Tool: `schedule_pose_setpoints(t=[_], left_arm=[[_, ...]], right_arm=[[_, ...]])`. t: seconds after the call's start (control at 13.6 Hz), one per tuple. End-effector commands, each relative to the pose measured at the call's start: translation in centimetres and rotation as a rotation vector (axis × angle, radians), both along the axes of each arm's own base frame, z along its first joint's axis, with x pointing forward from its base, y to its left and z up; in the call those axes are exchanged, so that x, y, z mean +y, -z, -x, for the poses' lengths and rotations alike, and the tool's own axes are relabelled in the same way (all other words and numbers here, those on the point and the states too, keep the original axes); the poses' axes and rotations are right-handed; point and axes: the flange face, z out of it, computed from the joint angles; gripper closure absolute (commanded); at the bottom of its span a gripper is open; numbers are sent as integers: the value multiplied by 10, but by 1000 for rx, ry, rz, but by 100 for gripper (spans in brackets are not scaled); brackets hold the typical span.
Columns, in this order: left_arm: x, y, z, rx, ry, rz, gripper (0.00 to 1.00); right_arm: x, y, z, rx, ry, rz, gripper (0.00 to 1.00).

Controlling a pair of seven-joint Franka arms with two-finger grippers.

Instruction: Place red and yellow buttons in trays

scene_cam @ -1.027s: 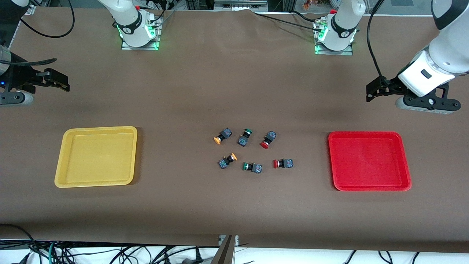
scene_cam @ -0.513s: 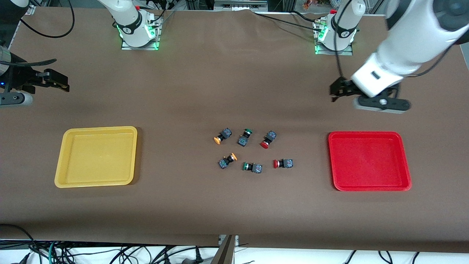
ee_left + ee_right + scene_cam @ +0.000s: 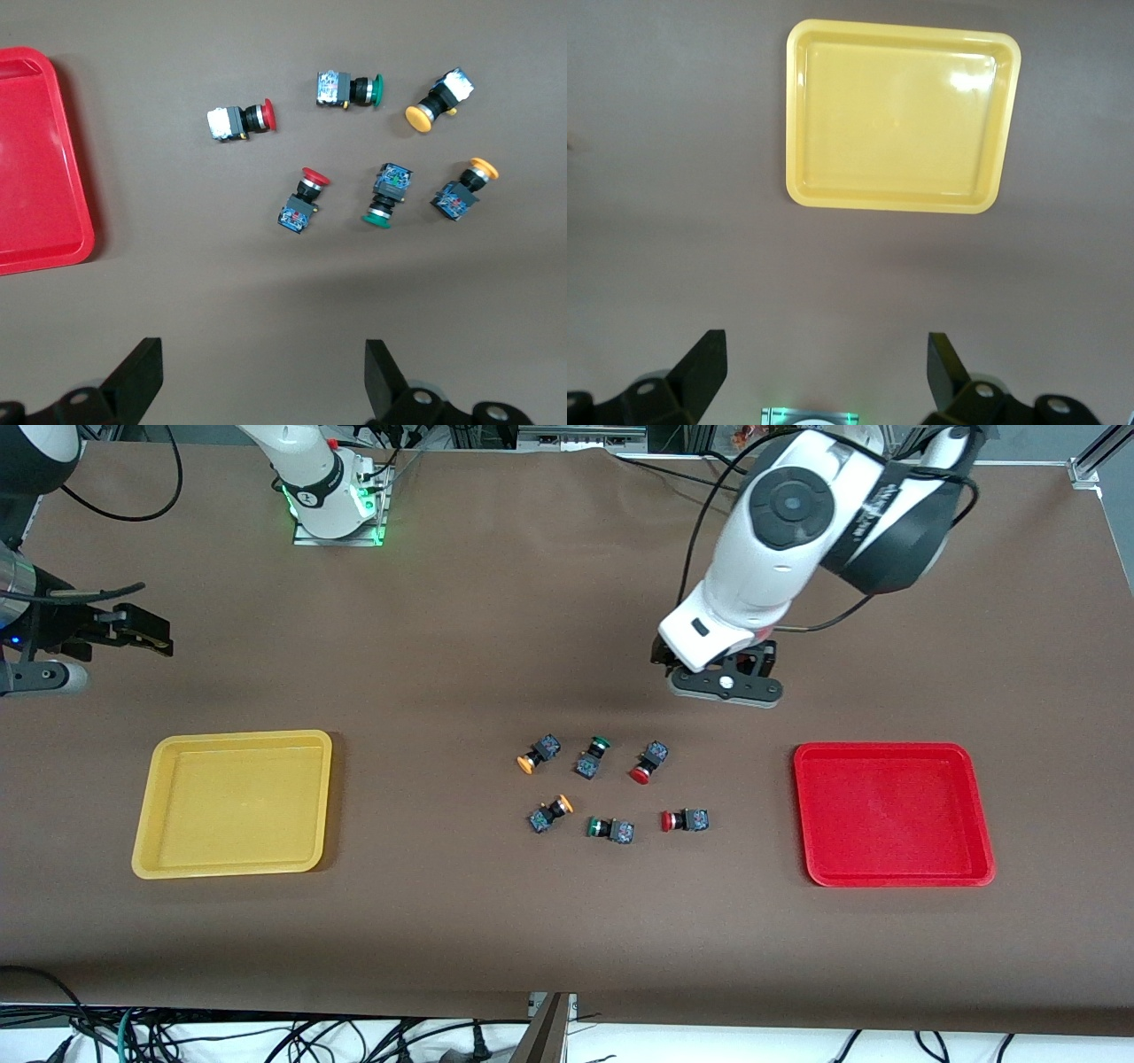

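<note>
Two shallow rectangular plastic trays are lying at the ends of the brown table (image 3: pixel 496 629), with six small push-button switches sitting between them. At the right arm's end, the right gripper (image 3: pixel 158 634) is hanging above bare table, farther from the front camera than the yellow tray (image 3: pixel 232 868); its black fingers (image 3: pixel 700 363) are standing wide apart and holding nothing. That yellow tray (image 3: pixel 902 202) is lying flat and holding no buttons.

In the middle, the switches are lying in two rows of three, none touching another. In the farther row an orange-yellow-capped button (image 3: pixel 537 752) is lying toward the right arm's end, a green-capped switch (image 3: pixel 592 756) is beside it, and a red-capped button (image 3: pixel 648 762) is lying toward the left arm's end. In the nearer row, in the same order, a second orange-yellow-capped button (image 3: pixel 549 814), a second green-capped switch (image 3: pixel 610 829) and a second red-capped button (image 3: pixel 684 820) are lying on their sides. All have dark square bodies.

The left gripper (image 3: pixel 663 661) is hovering above the table, over the bare cloth just farther from the camera than the red-capped button of the farther row. Its fingers (image 3: pixel 137 376) are spread wide, gripping nothing.

At the left arm's end, the red tray (image 3: pixel 893 879) is lying flat, also without buttons.
</note>
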Motion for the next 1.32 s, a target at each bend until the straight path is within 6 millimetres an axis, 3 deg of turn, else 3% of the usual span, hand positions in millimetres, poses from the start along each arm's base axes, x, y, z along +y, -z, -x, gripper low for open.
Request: schedule_pose_setpoints(t=[0.0, 0.37, 0.66, 0.81, 1.03, 1.25], left_arm=[[-7, 33, -14, 15, 2, -23, 0], [-22, 109, -26, 1, 75, -62, 0], [-28, 165, -12, -33, 131, -55, 0], [-25, 195, 0, -79, 187, -62, 0], [-19, 229, 1, -104, 240, -53, 0], [-17, 251, -5, -109, 283, -22, 0]], right_arm=[[2, 10, -10, 2, -8, -11, 0], [6, 53, -30, 45, -18, -11, 0], [14, 97, -54, 36, -16, -16, 0], [34, 116, -65, 13, -42, -20, 0], [61, 147, -77, -11, 51, -6, 0], [108, 175, -83, -41, 136, -1, 0]])
